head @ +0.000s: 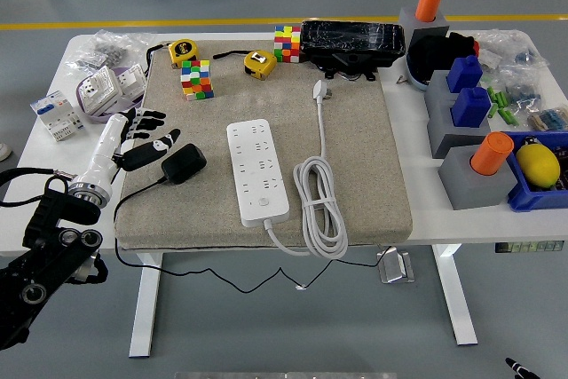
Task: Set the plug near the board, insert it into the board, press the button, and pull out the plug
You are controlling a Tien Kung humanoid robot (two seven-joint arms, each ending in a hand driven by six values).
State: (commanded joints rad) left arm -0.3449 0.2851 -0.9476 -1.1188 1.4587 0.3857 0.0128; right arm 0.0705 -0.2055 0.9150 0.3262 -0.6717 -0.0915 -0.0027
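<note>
A white power strip (257, 170) lies lengthwise on the beige mat (355, 139), its button near the front end. The black plug adapter (185, 163) rests on the mat left of the strip, and its thin black cable (133, 197) trails off the mat's left front and under the table. My left hand (146, 135) hovers at the mat's left edge with spread fingers. Its thumb reaches toward the adapter's left side, and nothing is gripped. Only a black tip of my right hand (517, 367) shows at the bottom right corner.
The strip's white cord (319, 206) lies coiled to its right, its white plug (320, 90) further back. Two colour cubes (196, 79), two yellow tape measures and a black box (351, 42) line the mat's far edge. Grey blocks and a blue bin crowd the right; small boxes (106, 90) sit left.
</note>
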